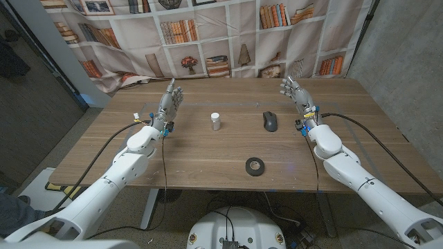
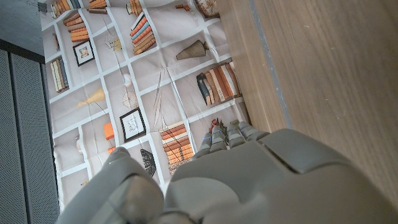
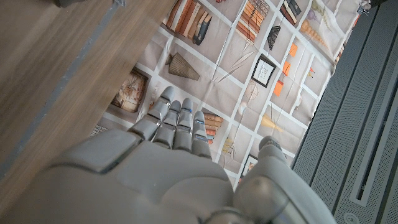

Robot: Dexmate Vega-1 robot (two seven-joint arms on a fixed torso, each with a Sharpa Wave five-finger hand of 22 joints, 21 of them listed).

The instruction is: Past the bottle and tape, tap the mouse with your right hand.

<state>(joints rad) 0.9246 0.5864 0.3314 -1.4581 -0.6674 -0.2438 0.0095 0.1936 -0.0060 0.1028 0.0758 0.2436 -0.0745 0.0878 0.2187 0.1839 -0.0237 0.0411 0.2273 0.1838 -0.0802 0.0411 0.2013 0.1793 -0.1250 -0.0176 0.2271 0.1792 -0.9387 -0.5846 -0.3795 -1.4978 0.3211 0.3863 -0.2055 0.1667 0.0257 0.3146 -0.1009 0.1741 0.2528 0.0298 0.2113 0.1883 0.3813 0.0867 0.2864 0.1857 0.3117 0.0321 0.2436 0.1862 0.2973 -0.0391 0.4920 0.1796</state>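
The right hand (image 1: 294,92) was held open and empty, fingers up, well above the counter; the left hand (image 1: 169,102) was likewise open. The tap appeared not yet begun: a downward reach was called for.

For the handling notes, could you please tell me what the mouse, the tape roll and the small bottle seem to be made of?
Mouse: probably matte black plastic, with no glare on it. Tape: a black ring, faintly glossy, perhaps vinyl tape; too small to be sure. Bottle: opaque white, likely plastic, with a lid of the same white.
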